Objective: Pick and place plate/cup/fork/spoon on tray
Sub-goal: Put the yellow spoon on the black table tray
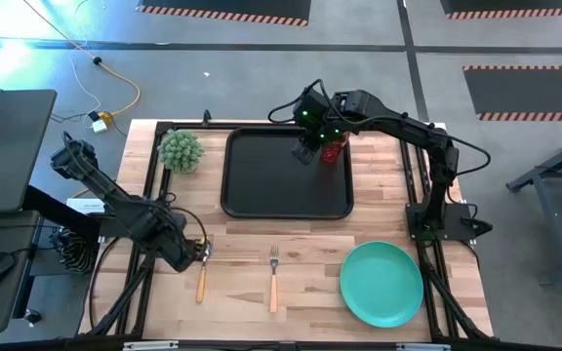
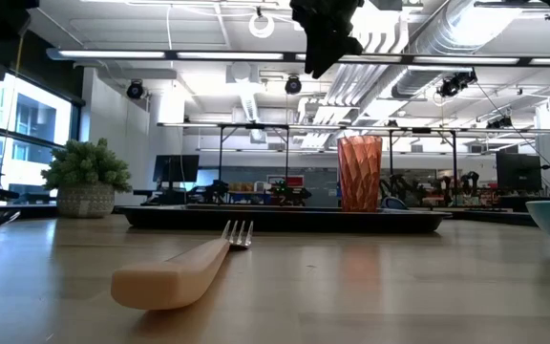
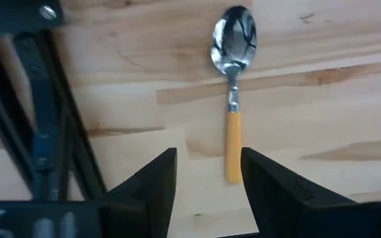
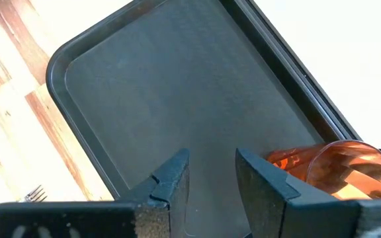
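Observation:
The black tray (image 1: 286, 200) lies at the table's far middle. The red cup (image 1: 335, 151) stands upright on the tray's far right corner, as the low view (image 2: 359, 172) also shows. My right gripper (image 1: 306, 152) hangs open above the tray, just left of the cup (image 4: 336, 173), touching nothing. The spoon (image 1: 201, 278) lies flat on the table at the near left. My left gripper (image 3: 208, 168) is open above it, its fingers on either side of the handle's end. The fork (image 1: 273, 278) lies near the front middle. The teal plate (image 1: 381, 283) lies at the near right.
A spiky green plant in a pot (image 1: 180, 151) stands on the table left of the tray. Black frame rails run along the table's left (image 3: 38, 132) and right (image 1: 420, 195) sides. Bare wood shows between the tray and the cutlery.

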You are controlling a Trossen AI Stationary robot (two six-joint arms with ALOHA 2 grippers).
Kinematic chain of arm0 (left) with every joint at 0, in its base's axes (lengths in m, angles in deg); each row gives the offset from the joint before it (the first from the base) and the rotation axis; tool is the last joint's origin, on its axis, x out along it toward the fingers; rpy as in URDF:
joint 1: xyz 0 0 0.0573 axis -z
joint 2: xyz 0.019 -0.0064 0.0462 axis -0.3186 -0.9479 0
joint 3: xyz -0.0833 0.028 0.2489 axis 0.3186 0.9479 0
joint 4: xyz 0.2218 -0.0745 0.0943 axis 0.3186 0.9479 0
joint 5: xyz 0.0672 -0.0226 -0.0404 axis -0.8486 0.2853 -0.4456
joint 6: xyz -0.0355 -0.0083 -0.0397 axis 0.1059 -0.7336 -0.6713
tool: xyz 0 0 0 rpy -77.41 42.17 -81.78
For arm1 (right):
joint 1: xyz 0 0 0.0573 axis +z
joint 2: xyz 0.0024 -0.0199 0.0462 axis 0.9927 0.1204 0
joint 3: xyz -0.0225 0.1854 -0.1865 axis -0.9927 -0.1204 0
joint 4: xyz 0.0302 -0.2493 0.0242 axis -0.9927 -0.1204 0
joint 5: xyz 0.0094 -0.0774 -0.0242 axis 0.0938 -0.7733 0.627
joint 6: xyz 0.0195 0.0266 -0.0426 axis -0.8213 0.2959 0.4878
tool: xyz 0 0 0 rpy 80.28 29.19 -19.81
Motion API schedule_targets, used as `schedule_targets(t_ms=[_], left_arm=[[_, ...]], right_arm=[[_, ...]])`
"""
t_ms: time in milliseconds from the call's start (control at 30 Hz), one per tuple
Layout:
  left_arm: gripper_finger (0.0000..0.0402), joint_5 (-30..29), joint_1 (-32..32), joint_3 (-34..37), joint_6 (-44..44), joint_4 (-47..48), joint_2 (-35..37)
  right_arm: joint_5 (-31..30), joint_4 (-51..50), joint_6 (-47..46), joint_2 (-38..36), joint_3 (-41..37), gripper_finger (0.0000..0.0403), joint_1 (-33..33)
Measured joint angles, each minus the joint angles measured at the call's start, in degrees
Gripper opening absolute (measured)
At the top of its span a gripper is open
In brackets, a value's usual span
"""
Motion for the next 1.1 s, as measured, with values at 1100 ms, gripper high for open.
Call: schedule_targets(t_ms=[1100], left_arm=[[0.0152, -3.0, 1.5, 0.0, -10.1, -13.8, -22.2]], right_arm=[[0.0, 0.0, 0.0, 0.0, 0.0, 0.0115, 0.1]])
